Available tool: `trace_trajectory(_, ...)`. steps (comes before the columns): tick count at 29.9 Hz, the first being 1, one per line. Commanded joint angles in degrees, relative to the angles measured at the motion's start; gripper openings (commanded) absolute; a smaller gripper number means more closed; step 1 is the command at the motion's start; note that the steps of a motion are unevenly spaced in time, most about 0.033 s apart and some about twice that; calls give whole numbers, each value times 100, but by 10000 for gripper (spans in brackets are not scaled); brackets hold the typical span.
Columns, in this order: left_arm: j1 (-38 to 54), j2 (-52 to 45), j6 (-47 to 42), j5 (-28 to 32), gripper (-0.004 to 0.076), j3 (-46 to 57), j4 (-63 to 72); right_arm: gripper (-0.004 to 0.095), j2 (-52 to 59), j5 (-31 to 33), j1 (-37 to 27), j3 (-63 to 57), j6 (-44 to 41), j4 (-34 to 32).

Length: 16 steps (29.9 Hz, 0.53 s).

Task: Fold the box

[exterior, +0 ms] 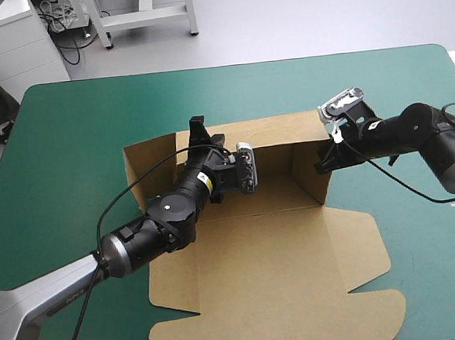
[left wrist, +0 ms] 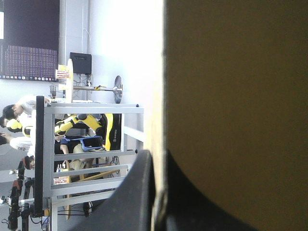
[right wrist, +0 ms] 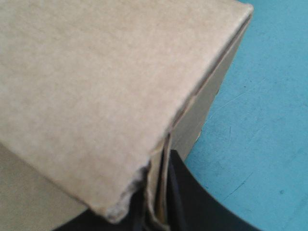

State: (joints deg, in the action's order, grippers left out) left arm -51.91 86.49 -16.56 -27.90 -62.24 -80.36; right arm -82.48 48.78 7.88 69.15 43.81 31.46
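The brown box (exterior: 281,252) lies mid-table, its far part raised into walls and its lid flat toward the near edge. My left gripper (exterior: 200,129) reaches over the left part and is shut on the top edge of the far wall. In the left wrist view the board (left wrist: 236,96) stands upright between the black fingers of that gripper (left wrist: 159,202). My right gripper (exterior: 324,162) is shut on the right side wall's upper edge. In the right wrist view the folded wall (right wrist: 96,86) runs down into this gripper (right wrist: 161,214).
The teal-green cover (exterior: 74,127) shows bare all around the box, widest on the left and right sides. Beside the right wall, more teal-green cover (right wrist: 269,120) is visible. The lid's flaps reach close to the table's near edge.
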Motion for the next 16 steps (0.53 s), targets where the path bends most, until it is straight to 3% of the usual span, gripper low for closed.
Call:
trace_trajectory(1,-175,-222,-110,616,33,-178,-141,-17,195,-197,46,136,-70,457)
trace_trajectory(7,-668,-272,-424,28,377,-452,-172,-17,195,-931,46,148,-1185,-342)
trace_trajectory(9,-818,-283,-435,-256,459,-562,-223,-18,195,-1147,46,148,-1629,-795)
trace_trajectory(16,-1293,-318,-435,-786,484,-695,-441,-18,195,-1604,25,160,-3110,-2438)
